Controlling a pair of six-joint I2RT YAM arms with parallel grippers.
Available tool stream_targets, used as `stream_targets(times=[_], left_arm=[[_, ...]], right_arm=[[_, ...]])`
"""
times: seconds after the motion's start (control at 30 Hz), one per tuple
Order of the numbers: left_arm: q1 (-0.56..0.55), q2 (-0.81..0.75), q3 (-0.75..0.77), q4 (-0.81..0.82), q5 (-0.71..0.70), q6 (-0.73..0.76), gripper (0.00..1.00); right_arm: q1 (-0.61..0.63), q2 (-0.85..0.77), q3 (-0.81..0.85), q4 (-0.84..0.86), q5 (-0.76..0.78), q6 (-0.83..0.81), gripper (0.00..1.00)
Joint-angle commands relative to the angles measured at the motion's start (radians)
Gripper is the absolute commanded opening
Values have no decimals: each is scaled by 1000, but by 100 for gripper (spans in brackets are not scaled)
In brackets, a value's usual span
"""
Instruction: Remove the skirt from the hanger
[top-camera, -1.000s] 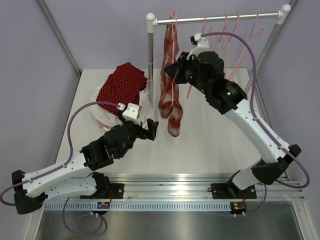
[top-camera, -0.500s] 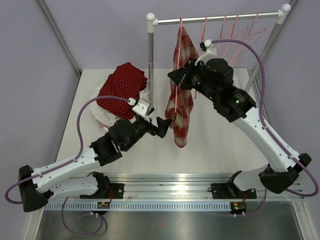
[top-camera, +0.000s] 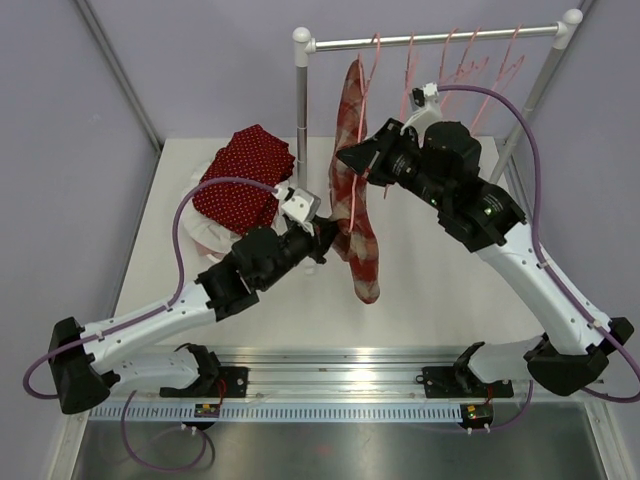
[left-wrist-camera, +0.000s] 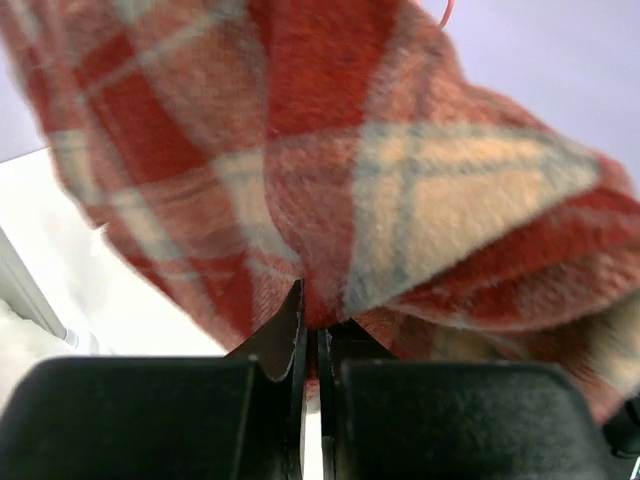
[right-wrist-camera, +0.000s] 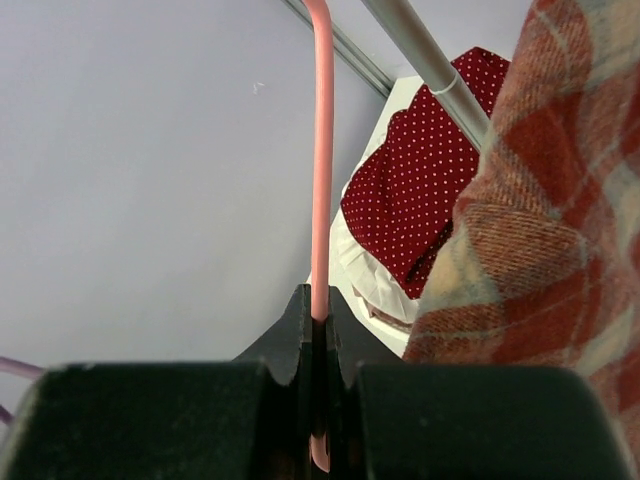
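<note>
A red and beige plaid skirt (top-camera: 358, 225) hangs from a pink hanger (top-camera: 358, 130) under the silver rail (top-camera: 440, 38). My left gripper (top-camera: 332, 232) is shut on a fold of the skirt (left-wrist-camera: 400, 180) at its left edge, about mid-height. My right gripper (top-camera: 350, 158) is shut on the hanger's pink wire (right-wrist-camera: 319, 150), higher up, beside the skirt (right-wrist-camera: 540, 220).
Several empty pink hangers (top-camera: 470, 65) hang further right on the rail. The rail's silver left post (top-camera: 301, 110) stands just left of the skirt. A red polka-dot garment (top-camera: 240, 175) lies over white cloth (top-camera: 205, 232) at the table's back left.
My left gripper moved right to the skirt and closed on its edge. My right gripper shifted slightly right with the hanger, and the skirt has turned edge-on.
</note>
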Motion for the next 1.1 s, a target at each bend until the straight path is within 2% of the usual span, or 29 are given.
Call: stream_targets(times=[0.0,0.03,0.1,0.33,0.53,0.67,0.77,0.87,0.97,1.0,1.07], left_arm=[[4,9,117,-10,-60,-12,0],[-3,7,171,-104,-92,-11,0],[-52,-29,196,-156,-213,34,0],[-93,-155,346,-347,-413,135,0],[-91,-152,582,-377,-546,282,0],[-77,-85,722,-340,-647,463,0],[-1,9,835,-372,-637,488,0],[99,76,909,-400,-573,451,0],[246,116,998,-444,-485,359,0],[338,132,1039,-472,-451,326,0],[403,187,1116,-535,-405,278,0]], right_arm=[[6,-86,17,75,14,5,0],[7,-88,13,66,32,-13,0],[6,-100,3,50,57,-29,0],[6,-160,-124,55,103,-35,0],[6,-249,-221,38,124,-20,0],[6,-307,-245,9,123,-1,0],[7,-345,-251,-11,123,5,0],[6,-372,-245,-32,123,3,0],[6,-387,-233,-66,124,-3,0],[6,-393,-228,-81,123,-4,0],[6,-401,-225,-95,124,-12,0]])
